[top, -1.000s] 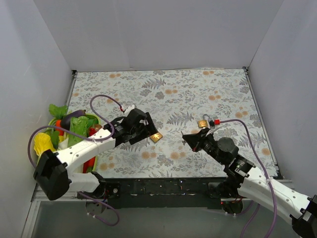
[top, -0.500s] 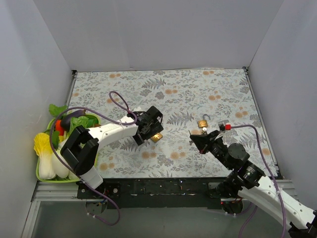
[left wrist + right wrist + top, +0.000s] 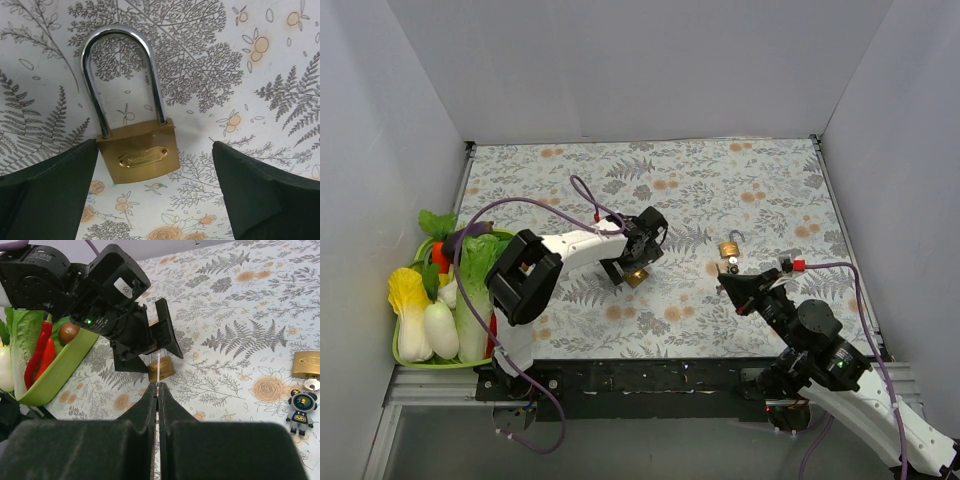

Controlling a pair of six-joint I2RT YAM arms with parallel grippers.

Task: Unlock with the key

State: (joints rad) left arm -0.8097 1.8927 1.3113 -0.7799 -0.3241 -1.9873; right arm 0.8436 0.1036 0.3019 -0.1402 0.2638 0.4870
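Observation:
A brass padlock (image 3: 139,157) with a long steel shackle lies flat on the flowered table. It also shows in the top view (image 3: 637,278) and the right wrist view (image 3: 161,370). My left gripper (image 3: 155,146) is open, with one finger on each side of the lock's body and not clamping it; it shows in the top view (image 3: 635,264). My right gripper (image 3: 157,388) is shut on a thin key (image 3: 158,366), seen edge-on and pointing at the padlock from a short distance. In the top view the right gripper (image 3: 730,284) is to the right of the lock.
A second brass padlock (image 3: 728,247) with a key and a small robot charm (image 3: 300,408) lies just behind my right gripper. A green tray (image 3: 396,345) of vegetables stands at the left edge. White walls enclose the table on three sides.
My left gripper has swung right and come down over the padlock, its fingers now straddling it. My right gripper has drifted right with the key.

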